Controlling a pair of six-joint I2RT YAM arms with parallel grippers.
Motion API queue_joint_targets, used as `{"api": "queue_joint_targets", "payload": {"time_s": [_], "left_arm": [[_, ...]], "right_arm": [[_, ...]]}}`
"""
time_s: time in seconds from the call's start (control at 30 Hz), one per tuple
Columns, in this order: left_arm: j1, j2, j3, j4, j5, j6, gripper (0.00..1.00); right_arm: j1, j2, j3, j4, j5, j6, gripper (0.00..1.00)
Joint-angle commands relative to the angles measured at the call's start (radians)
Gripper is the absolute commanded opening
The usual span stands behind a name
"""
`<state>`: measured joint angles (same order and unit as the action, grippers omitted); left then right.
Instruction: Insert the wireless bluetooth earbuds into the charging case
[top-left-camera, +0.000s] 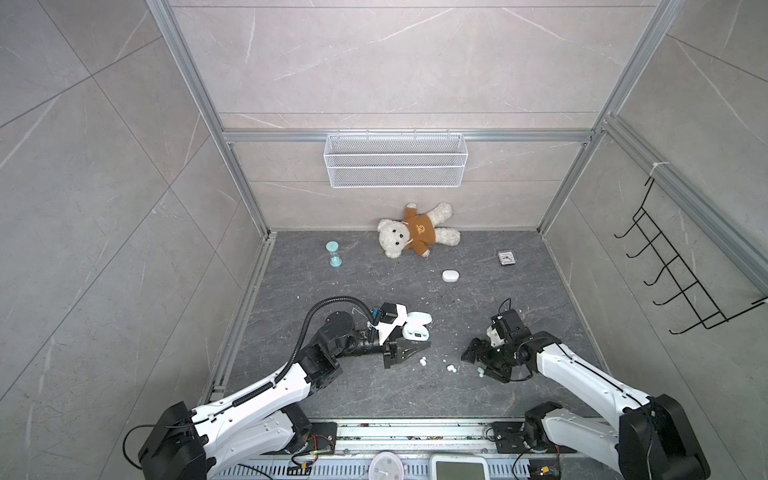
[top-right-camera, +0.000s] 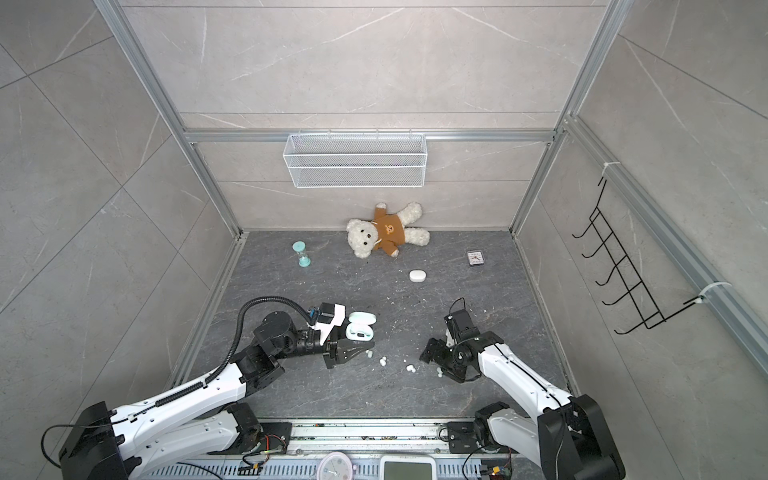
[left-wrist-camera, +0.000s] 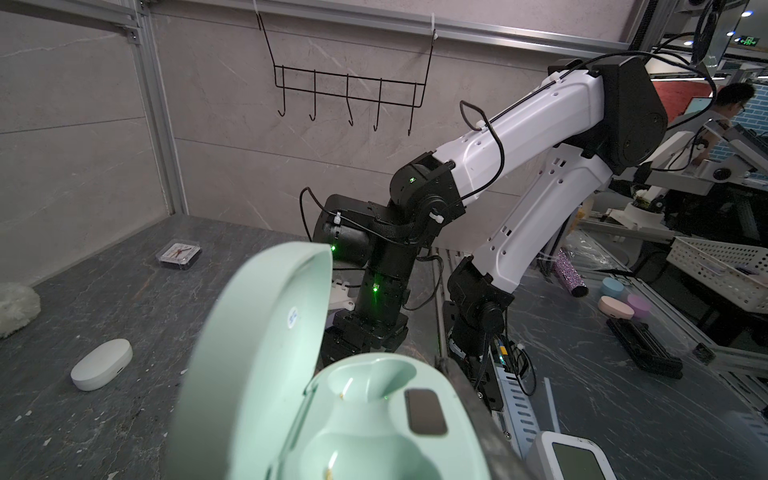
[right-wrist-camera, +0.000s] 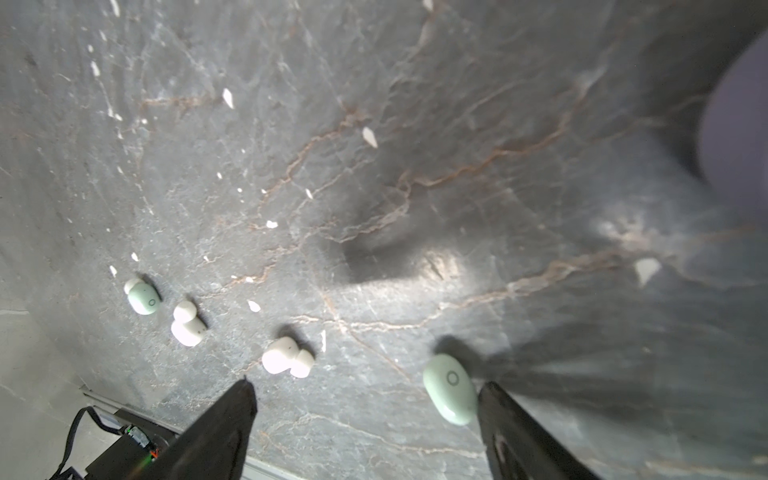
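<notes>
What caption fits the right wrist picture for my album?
Open right gripper over a mint green plastic earbud, white plastic earbuds nearby on the dark stone table.

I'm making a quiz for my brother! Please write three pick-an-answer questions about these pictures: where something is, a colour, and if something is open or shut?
1. What colour is the open case? A white, B mint green, C black.
2. Where is the teddy bear? A inside the case, B against the back wall, C at the near edge.
3. The right gripper is: A shut on the teddy bear, B shut on nothing, C open.
Answers: B, lid and body are mint green; B, it lies at the far end by that wall; C, its fingers stand apart, an earbud beside one.
</notes>
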<state>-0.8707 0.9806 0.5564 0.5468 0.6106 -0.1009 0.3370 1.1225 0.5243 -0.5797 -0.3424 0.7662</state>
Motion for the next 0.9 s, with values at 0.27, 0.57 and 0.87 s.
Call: {"api": "queue_joint_targets", "payload": {"time_s": [0.27,0.57,0.87], "left_arm": [[-0.005,-0.017,0.020,0.033,0.000,-0.004,0.31],[-0.005,-0.019,0.020,0.030,-0.001,-0.004,0.31],[-0.004,-0.019,0.020,0.032,0.001,-0.006,0.31]], "right_arm": [[-0.002,-0.012,0.028,-0.025,-0.049,-0.015,0.85],[0.002,-0.008,0.099,-0.154,0.028,-0.081,0.77],[0.058,0.125,0.218,-0.311,0.176,-0.201,0.63]]}}
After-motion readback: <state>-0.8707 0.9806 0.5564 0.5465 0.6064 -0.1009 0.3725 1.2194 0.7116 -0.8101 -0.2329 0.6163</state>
